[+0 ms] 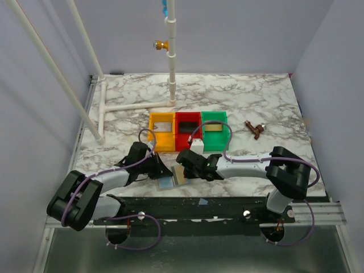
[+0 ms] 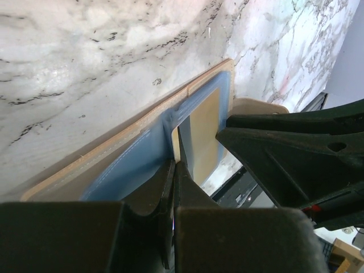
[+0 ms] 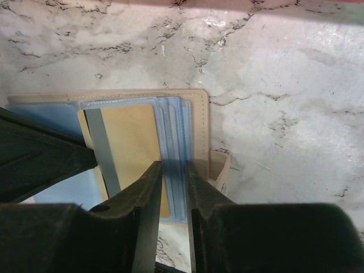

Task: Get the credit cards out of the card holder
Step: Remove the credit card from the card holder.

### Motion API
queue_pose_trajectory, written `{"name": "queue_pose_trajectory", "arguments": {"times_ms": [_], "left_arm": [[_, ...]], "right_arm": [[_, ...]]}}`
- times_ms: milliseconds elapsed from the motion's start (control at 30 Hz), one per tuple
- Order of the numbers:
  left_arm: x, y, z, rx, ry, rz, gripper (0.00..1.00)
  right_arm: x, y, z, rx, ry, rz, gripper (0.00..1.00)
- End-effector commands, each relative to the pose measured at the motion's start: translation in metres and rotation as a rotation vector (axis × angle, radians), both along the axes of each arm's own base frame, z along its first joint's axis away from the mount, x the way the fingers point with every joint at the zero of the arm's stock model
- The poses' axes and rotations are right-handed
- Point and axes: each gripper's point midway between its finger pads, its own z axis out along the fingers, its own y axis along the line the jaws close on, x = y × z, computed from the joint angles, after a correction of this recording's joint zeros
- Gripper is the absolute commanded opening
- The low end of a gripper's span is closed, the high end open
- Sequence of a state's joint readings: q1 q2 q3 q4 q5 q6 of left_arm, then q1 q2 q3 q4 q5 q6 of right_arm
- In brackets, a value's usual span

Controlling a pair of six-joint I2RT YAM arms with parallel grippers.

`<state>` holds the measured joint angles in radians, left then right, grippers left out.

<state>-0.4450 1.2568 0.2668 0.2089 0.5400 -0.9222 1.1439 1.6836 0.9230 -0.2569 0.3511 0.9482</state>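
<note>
Pincer watch: the left pincer (image 2: 173, 166) is clamped tight, tips pinching the edge of the tan card in the card holder (image 2: 131, 165). The holder lies spread open on the marble counter (image 2: 85, 57), near its front edge and between the two arms. Over on the other side of the card, the right pincer (image 3: 172, 170) stands a narrow crack apart, tips down over the pocket edges (nothing visibly gripped). The tan card (image 3: 128, 133) sits tucked in that pocket, just beside one finger.
</note>
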Motion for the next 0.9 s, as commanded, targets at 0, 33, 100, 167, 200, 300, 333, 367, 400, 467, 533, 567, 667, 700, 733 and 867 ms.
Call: {"name": "queue_pose_trajectory", "arguments": {"times_ms": [0,33,100,167,200,300,333,367,400,467,533,567,667,700,733,867], "left_arm": [[-0.006,0.006,-0.001,0.007,-0.003,-0.037,0.00],[-0.006,0.007,-0.001,0.007,-0.001,-0.039,0.00],[-0.006,0.008,-0.001,0.009,0.002,-0.043,0.00],[-0.004,0.009,-0.002,0.018,0.000,-0.046,0.00],[-0.005,0.010,-0.003,0.026,0.003,-0.047,0.00],[-0.004,0.012,-0.003,0.043,0.001,-0.056,0.00],[-0.004,0.012,-0.003,0.045,0.001,-0.058,0.00],[-0.003,0.013,-0.004,0.047,0.003,-0.059,0.00],[-0.003,0.013,-0.004,0.049,0.001,-0.061,0.00],[-0.003,0.012,-0.003,0.048,0.001,-0.066,0.00],[-0.003,0.012,-0.004,0.049,0.003,-0.067,0.00],[-0.003,0.012,-0.004,0.050,0.005,-0.068,0.00],[-0.001,0.015,-0.005,0.067,0.004,-0.061,0.00],[-0.001,0.016,-0.006,0.074,0.004,-0.060,0.00],[-0.001,0.017,-0.006,0.080,0.006,-0.058,0.00],[-0.001,0.022,-0.008,0.104,0.005,-0.052,0.00]], "right_arm": [[-0.013,-0.041,-0.030,-0.171,0.037,-0.018,0.25],[-0.012,-0.041,-0.030,-0.174,0.034,-0.020,0.26],[-0.011,-0.043,-0.029,-0.181,0.028,-0.024,0.26],[-0.010,-0.044,-0.028,-0.184,0.023,-0.027,0.28],[-0.010,-0.044,-0.028,-0.188,0.020,-0.027,0.28],[-0.008,-0.046,-0.026,-0.198,0.012,-0.028,0.29],[-0.008,-0.046,-0.026,-0.201,0.010,-0.029,0.29],[-0.008,-0.046,-0.026,-0.200,0.009,-0.028,0.29],[-0.007,-0.045,-0.025,-0.199,0.008,-0.028,0.29],[-0.007,-0.044,-0.024,-0.197,0.006,-0.025,0.30],[-0.007,-0.044,-0.024,-0.197,0.005,-0.023,0.30],[-0.006,-0.044,-0.025,-0.201,0.005,-0.024,0.30],[-0.007,-0.045,-0.026,-0.204,0.005,-0.025,0.30],[-0.007,-0.046,-0.026,-0.208,0.004,-0.024,0.30],[-0.006,-0.046,-0.026,-0.206,0.003,-0.025,0.30],[-0.007,-0.047,-0.026,-0.209,0.003,-0.024,0.30]]}}
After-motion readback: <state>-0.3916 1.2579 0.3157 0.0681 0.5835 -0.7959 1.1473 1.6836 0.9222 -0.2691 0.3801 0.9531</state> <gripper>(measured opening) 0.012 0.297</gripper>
